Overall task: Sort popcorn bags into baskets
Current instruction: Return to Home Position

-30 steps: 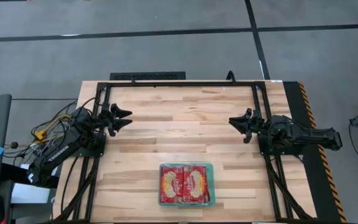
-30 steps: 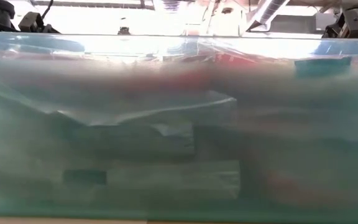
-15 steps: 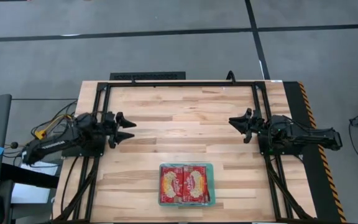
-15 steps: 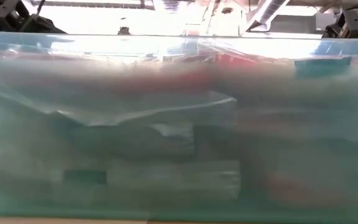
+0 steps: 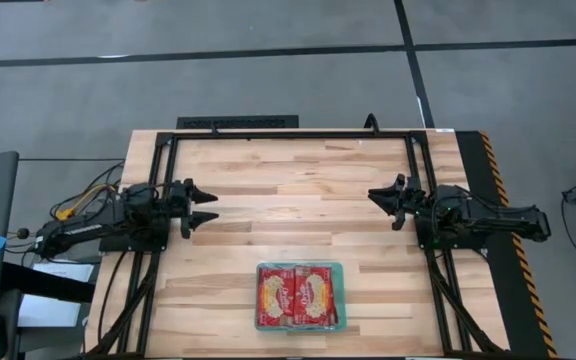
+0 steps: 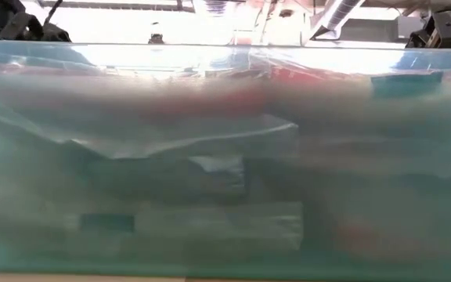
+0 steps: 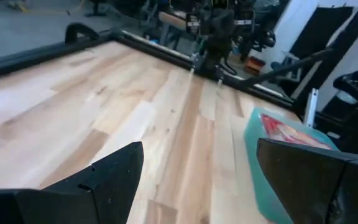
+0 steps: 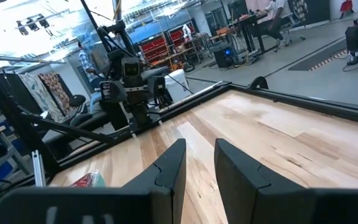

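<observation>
Basket (image 5: pixel 342 298): popcorn bags (image 5: pixel 298 295) inside, 2 showing on top.
Tabletop (image 5: pixel 298 185): no loose bags seen.
My left jaws spread apart, right jaws partly shut: both empty, well beyond basket.
Remaining: likely nothing.

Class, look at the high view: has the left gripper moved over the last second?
Yes. The left gripper has shifted slightly away from the table's far black rail, toward the teal tray.
</observation>
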Motion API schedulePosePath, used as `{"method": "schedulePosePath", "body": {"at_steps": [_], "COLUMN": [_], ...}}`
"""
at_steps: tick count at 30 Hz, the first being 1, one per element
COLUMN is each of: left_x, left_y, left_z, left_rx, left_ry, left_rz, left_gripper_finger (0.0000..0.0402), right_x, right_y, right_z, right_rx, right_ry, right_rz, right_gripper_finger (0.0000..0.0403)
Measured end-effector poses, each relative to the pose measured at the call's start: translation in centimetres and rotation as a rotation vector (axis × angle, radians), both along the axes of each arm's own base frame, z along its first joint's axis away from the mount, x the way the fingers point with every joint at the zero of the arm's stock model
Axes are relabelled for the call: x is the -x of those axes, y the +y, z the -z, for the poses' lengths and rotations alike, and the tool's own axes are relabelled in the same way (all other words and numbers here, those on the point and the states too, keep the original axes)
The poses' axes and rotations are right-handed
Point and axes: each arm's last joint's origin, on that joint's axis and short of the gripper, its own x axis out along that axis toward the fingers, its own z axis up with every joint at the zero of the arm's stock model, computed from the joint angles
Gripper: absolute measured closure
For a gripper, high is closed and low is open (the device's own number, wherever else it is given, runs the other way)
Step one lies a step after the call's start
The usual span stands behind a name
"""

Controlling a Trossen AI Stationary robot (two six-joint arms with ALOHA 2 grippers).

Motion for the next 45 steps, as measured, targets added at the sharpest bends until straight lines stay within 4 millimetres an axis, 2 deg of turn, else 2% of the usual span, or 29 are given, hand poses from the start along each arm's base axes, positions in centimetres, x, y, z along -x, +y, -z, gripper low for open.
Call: {"method": "schedulePosePath", "body": {"at_steps": [8, 16, 21, 45], "left_x": [-0.28, -0.26, -0.35, -0.33], "left_y": [0.22, 0.04, 0.07, 0.13], "left_z": [0.13, -0.53, 0.37, 0.38], "left_rx": [-0.039, -0.071, 0.046, 0.057], "left_ry": [-0.101, -0.168, -0.087, -0.061], "left_rz": [-0.066, -0.032, -0.034, -0.056], "left_gripper_finger": [0.0098, 0.0098, 0.0098, 0.0097], "right_x": [0.00, 0.00, 0.00, 0.00], "right_y": [-0.01, -0.01, -0.02, -0.02], "right_z": [0.01, 0.01, 0.02, 0.02], "right_rx": [-0.001, 0.000, 0.000, 0.000], "right_ry": [0.001, 0.001, 0.001, 0.001], "right_rz": [0.005, 0.005, 0.007, 0.008], "right_gripper_finger": [0.0294, 0.0294, 0.0294, 0.0294]}}
